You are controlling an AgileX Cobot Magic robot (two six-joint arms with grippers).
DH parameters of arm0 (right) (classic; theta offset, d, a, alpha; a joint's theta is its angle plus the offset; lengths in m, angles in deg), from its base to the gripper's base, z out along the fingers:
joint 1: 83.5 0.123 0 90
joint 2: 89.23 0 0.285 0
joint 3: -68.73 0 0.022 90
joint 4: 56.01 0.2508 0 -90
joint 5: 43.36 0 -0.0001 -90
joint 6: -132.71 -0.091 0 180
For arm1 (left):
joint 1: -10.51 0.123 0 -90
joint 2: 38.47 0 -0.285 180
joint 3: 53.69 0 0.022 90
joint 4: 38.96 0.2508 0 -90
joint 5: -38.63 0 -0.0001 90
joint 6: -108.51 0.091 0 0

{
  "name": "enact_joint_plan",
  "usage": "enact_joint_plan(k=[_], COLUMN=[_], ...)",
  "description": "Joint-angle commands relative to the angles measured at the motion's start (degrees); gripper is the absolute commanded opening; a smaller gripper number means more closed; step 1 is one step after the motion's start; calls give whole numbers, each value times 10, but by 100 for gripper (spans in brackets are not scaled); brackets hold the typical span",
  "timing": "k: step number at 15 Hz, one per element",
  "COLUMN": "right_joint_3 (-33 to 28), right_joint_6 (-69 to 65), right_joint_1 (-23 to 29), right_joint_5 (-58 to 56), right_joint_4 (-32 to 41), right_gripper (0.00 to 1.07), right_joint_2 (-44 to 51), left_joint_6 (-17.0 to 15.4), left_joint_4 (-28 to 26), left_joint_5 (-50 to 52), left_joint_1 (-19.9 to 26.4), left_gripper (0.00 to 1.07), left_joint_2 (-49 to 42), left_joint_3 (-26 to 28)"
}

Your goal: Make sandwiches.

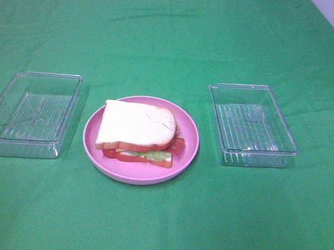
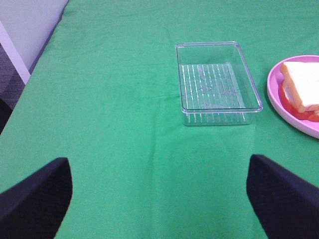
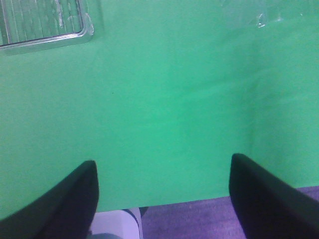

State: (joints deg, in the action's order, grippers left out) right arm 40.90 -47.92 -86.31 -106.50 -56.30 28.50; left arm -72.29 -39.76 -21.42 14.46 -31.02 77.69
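I saw the stacked white-bread toy sandwich (image 1: 139, 132) complete on the round pink plate (image 1: 92, 142), both the left gripper (image 2: 159, 199) and the right gripper (image 3: 162, 196) spread empty well off it, so nothing seemed left but parking.

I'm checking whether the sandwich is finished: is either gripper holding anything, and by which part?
Nothing is held. The left gripper and right gripper both have open, empty jaws above the green cloth; the sandwich sits untouched on the pink plate.

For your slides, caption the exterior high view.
Finished sandwich on a pink plate between two clear trays.
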Motion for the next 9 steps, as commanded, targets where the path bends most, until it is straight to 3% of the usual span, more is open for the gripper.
enact_joint_plan(k=[1, 9], right_joint_3=[-66, -182], right_joint_6=[13, 24], right_joint_1=[-2, -2], right_joint_5=[9, 10], right_joint_4=[-2, -2], right_gripper=[71, 71], right_joint_2=[126, 474], left_joint_6=[-2, -3], left_joint_4=[-2, -5], left_joint_5=[3, 3], left_joint_1=[-1, -1], left_gripper=[88, 88], left_joint_2=[-12, -12], left_joint_3=[-1, -1])
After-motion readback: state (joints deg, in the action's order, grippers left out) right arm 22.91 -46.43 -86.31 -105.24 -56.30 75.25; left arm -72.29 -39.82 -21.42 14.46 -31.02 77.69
